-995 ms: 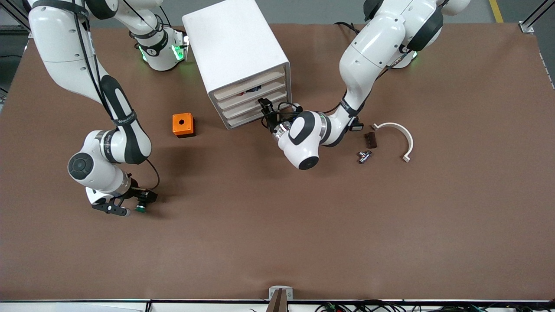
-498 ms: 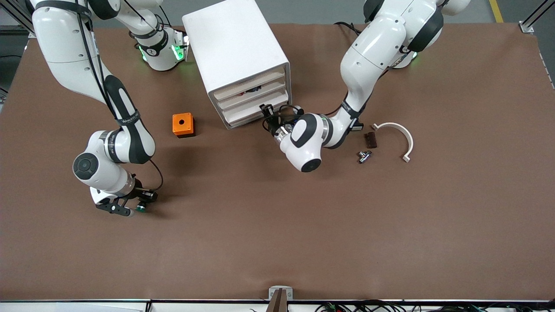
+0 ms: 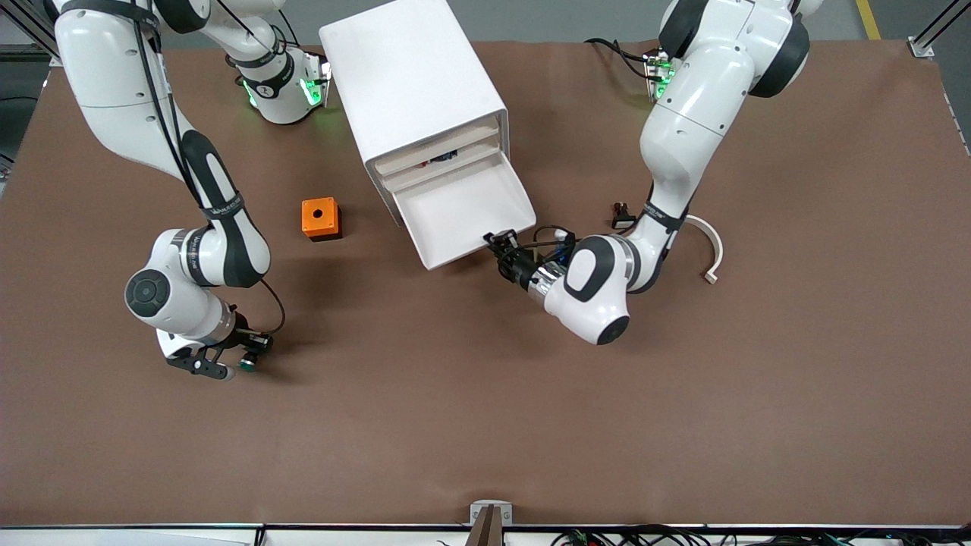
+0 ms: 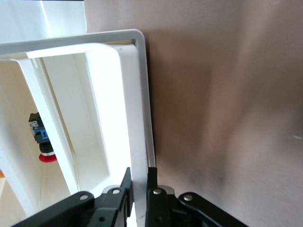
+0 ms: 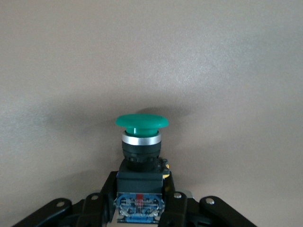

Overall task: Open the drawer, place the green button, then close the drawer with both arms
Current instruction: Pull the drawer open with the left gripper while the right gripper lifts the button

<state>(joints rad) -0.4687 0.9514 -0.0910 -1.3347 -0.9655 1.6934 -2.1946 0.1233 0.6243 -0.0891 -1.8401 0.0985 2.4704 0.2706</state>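
Note:
The white cabinet [image 3: 413, 83] stands toward the robots' side of the table. One of its lower drawers [image 3: 463, 216] is pulled out and looks empty. My left gripper [image 3: 501, 241] is shut on the drawer's front wall [image 4: 137, 118], one finger inside and one outside, as the left wrist view [image 4: 139, 182] shows. My right gripper [image 3: 244, 358] is shut on the black body of the green-capped button [image 3: 246, 365], low over bare table toward the right arm's end. In the right wrist view the button [image 5: 142, 137] sticks out from the gripper [image 5: 140, 198].
An orange cube [image 3: 320, 218] with a round hole sits beside the cabinet. A white curved clip [image 3: 709, 243] and a small black switch [image 3: 622, 220] lie toward the left arm's end. A red-capped button [image 4: 42, 146] lies in a drawer above the open one.
My left gripper has pulled the drawer out of the cabinet toward the front camera. My right gripper with the button has hardly moved.

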